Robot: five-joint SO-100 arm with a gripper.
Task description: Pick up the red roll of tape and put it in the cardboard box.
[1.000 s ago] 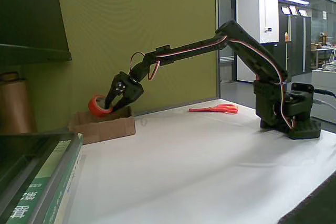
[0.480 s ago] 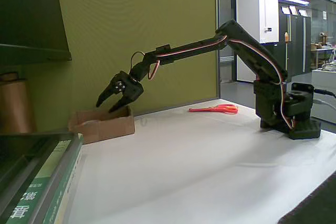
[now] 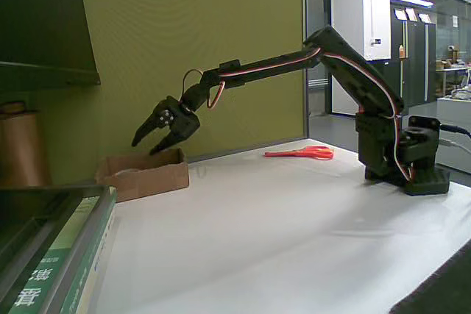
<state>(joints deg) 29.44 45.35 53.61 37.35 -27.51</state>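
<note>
One hand (image 3: 145, 146) spread apart, empty | above cardboard box (image 3: 143, 175) | book (image 3: 44, 281) lettering unreadable

Brown cardboard box (image 3: 143, 175), black robot arm, red-orange scissors (image 3: 300, 153), white table (image 3: 280, 233)

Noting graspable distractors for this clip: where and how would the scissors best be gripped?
The scissors lie flat on the white table, red-orange handles toward the right of the fixed view, blades pointing left. Probably best to come straight down from above and close the gripper across the narrow part where handles meet blades; lying flat, they offer no side to grip.
</note>
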